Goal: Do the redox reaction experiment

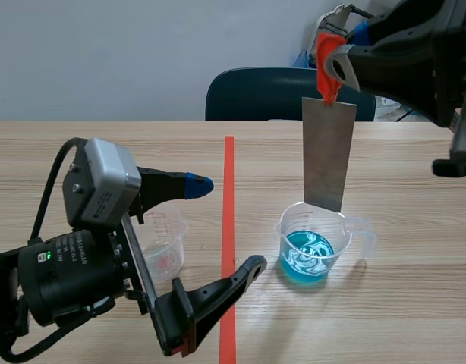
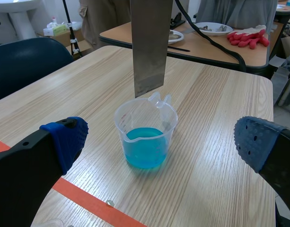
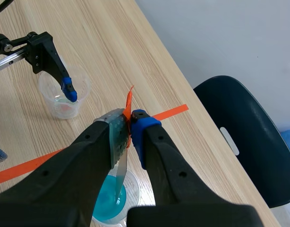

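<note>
**Supervisor:** Report the scene view.

**Operator:** My right gripper hangs high on the right, clamped on the orange-red tab at the top of a flat grey metal strip. The strip hangs upright over a clear plastic beaker of blue liquid, which stands on the right half of the wooden table. My left gripper sits low at near left with its fingers spread wide and holds nothing. A second clear plastic beaker, apparently empty but for a faint pink trace, stands close by it. I cannot tell whether they touch.

**Supervisor:** Left wrist view?

**Operator:** The strip's lower edge stands above the beaker's rim, apart from the liquid. The beaker lies ahead of my spread fingers, well clear of both pads.

**Supervisor:** Right wrist view?

**Operator:** The strip is pinched flat between my right pads and points down at the blue liquid.

**Supervisor:** Your assessment?

**Operator:** In my judgement the step in hand is immersion, not yet done. The next move calls for a straight descent, keeping the strip centred so it clears the rim and does not tip the light beaker.
</note>
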